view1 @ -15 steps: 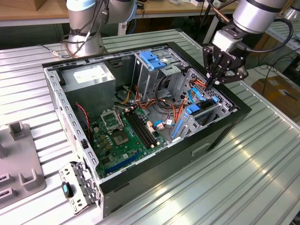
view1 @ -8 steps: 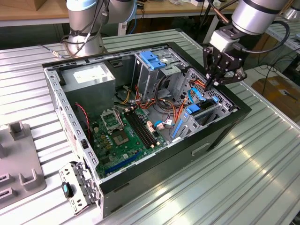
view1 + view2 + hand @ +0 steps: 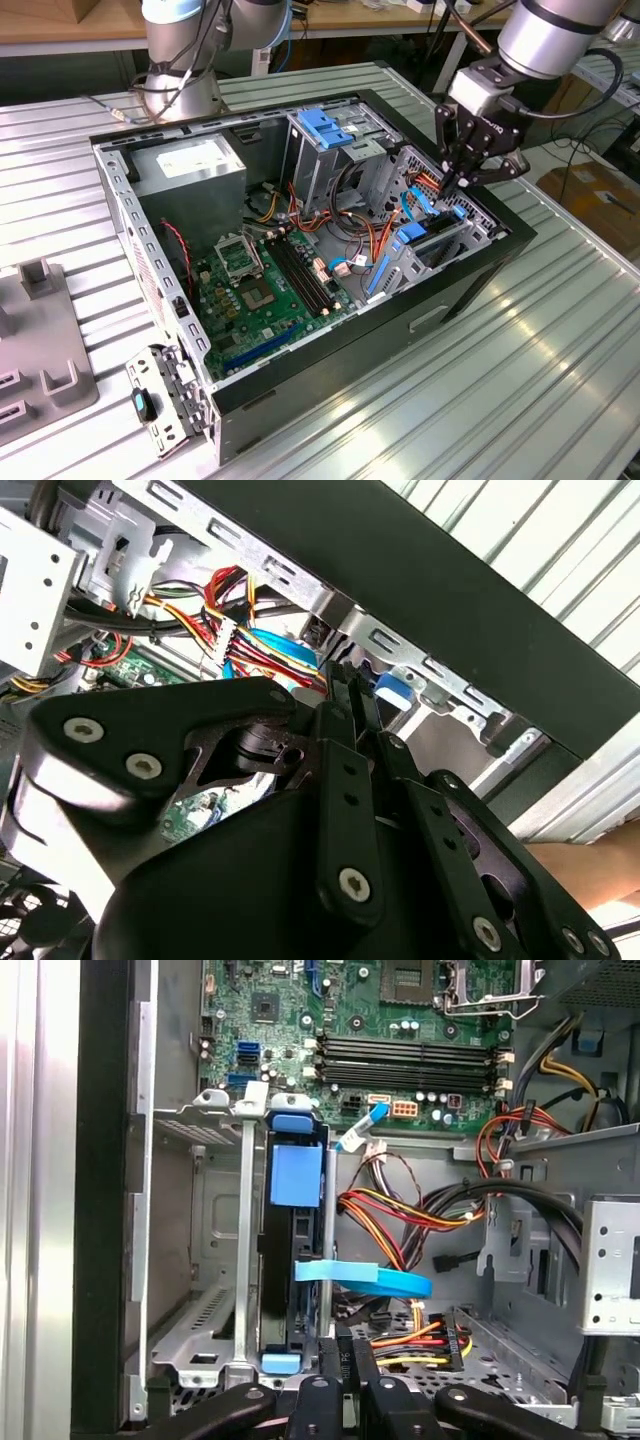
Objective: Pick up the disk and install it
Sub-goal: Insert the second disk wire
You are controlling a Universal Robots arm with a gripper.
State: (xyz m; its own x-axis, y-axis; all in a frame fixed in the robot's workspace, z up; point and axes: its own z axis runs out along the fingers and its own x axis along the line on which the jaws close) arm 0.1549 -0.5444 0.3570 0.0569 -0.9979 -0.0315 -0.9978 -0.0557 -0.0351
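The open computer case (image 3: 300,250) lies on the counter (image 3: 560,380), the disk (image 3: 296,1260) stands on its edge in a metal slot inside it, and the end effector (image 3: 345,1360) hangs just above, fingers closed together, holding nothing.

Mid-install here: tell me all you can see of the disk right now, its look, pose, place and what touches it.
The disk stands on edge in a metal bay at the open computer case's corner, beside the black side wall. In the first wrist view its dark edge runs between silver-grey metal rails, with blue tabs at both ends. A curved blue cable crosses in front of it. The gripper sits at its near end, jaws drawn together; actual contact is hidden. No label face shows.
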